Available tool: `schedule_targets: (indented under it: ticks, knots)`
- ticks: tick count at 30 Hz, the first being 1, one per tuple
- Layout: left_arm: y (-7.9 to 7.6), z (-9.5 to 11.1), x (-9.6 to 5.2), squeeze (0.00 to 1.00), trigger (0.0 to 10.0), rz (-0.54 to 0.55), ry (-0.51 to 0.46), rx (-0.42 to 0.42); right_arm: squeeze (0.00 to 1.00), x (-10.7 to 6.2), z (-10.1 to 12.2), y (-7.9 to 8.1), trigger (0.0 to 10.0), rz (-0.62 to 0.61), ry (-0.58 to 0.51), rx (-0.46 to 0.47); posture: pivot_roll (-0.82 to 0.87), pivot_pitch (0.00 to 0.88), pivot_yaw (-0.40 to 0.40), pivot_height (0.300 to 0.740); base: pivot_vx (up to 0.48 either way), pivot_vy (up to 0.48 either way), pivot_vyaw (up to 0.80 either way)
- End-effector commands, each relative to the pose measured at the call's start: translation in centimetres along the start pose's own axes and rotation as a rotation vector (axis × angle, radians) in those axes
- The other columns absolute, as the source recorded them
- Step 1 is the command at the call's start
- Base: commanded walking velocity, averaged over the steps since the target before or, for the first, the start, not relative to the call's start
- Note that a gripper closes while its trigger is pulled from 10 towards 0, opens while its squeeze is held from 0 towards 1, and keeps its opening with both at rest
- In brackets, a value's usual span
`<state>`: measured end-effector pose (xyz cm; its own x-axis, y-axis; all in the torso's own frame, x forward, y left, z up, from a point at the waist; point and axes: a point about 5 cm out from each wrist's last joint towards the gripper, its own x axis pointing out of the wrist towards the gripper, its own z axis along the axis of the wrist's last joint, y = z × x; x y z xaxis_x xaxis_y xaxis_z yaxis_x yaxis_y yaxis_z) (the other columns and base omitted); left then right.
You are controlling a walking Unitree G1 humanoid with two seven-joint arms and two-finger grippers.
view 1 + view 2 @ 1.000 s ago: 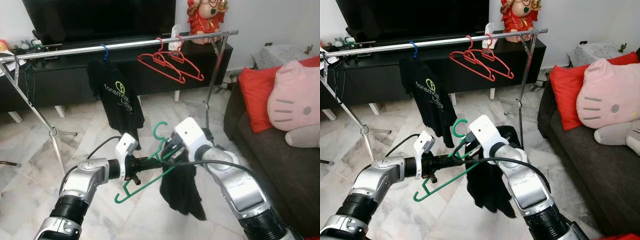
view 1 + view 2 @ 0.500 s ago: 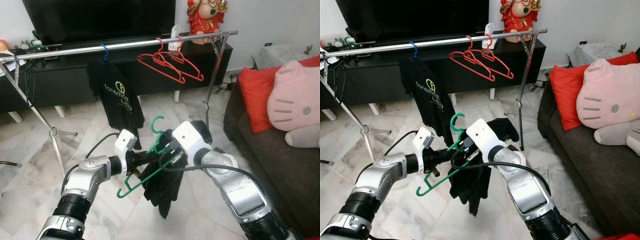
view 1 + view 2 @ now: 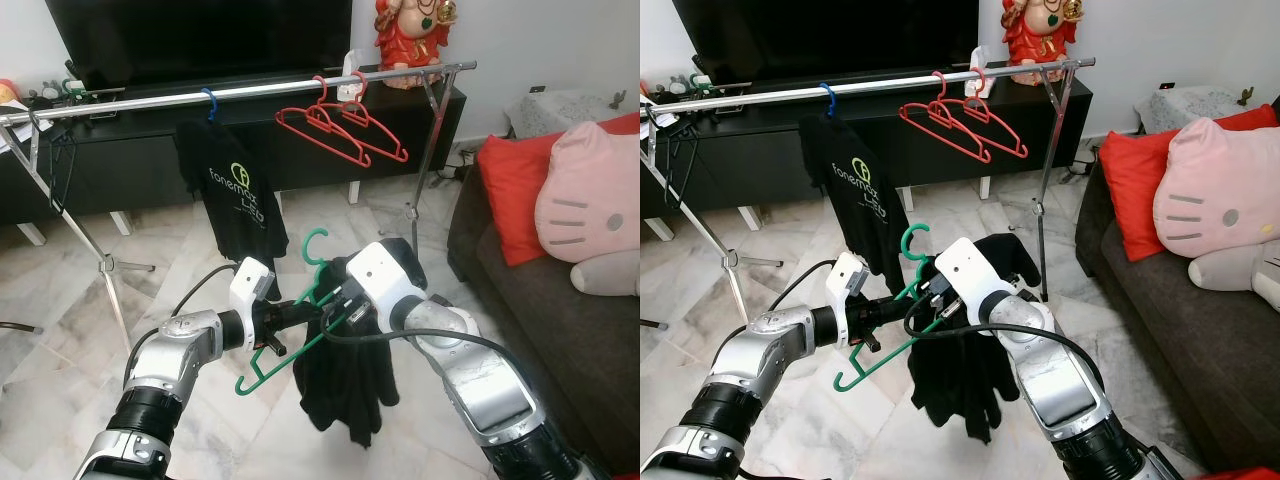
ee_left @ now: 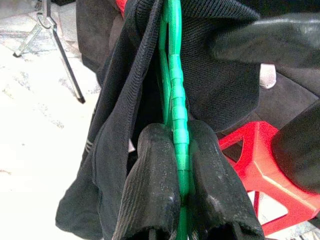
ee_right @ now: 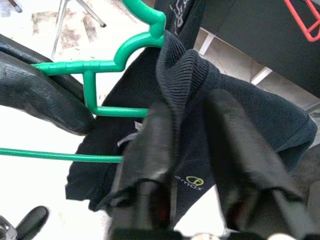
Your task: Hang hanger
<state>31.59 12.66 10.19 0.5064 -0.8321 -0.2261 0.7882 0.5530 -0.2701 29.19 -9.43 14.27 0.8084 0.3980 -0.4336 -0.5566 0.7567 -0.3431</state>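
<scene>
the left gripper [image 4: 172, 200] has its two fingers pressed together on the hanger [image 3: 285, 345], pinching the green bar between the pads. the right gripper [image 5: 192, 150] has its fingers open about a fold of the shirt [image 3: 345, 385] near its neck, not pinching it.

the two grippers meet in front of the robot's chest, the left coming in from the left and the right from the right, almost touching at the hanger's neck. the hanger's long axis runs slantwise: its free end dips low toward the robot's left, its other arm goes up under the cloth toward the right gripper, and its hook [image 3: 316, 248] stands up just above both grippers. the rail [image 3: 240, 90] lies ahead and above, well apart from the hook, so the coming move looks like a lift and reach forward; the left gripper, which carries the hanger, is the one to do it.

the hanger is thin green plastic with ribbed shoulders. the shirt is black and limp, draped over one side only and hanging in a loose bundle below the grippers; it seems only half dressed on the hanger. on the rail hang another black shirt [image 3: 235, 195] and red hangers [image 3: 345, 130].
</scene>
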Motion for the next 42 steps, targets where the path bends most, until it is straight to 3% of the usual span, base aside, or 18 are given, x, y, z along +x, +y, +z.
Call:
schedule_targets:
  ticks: [1, 25, 40, 42]
  knots:
    - [0.2, 1.1, -0.1, 0.0, 10.0, -0.002, -0.062, 0.009, 1.0, -0.1, -0.2, 0.2, 10.0, 0.001, 0.014, -0.013, -0.13, 0.0, 0.038, 0.74, 0.0, 0.0, 0.0]
    - [0.7, 1.2, -0.2, 0.0, 10.0, 0.035, -0.1, -0.004, 1.0, -1.9, -2.3, 0.1, 10.0, 0.014, 0.098, -0.069, -0.14, 0.0, 0.039, 0.74, 0.0, 0.0, 0.0]
    - [1.0, 0.9, -0.4, 0.0, 10.0, 0.04, -0.096, -0.005, 1.0, -5.3, -5.9, -2.9, 10.0, -0.12, 0.217, -0.035, -0.15, 0.0, 0.041, 0.74, 0.0, 0.0, 0.0]
    - [1.0, 0.7, -0.6, 0.0, 10.0, 0.02, -0.073, 0.001, 1.0, -5.8, -6.2, -4.5, 10.0, -0.216, 0.212, -0.028, -0.15, 0.0, 0.041, 0.74, 0.0, 0.0, 0.0]
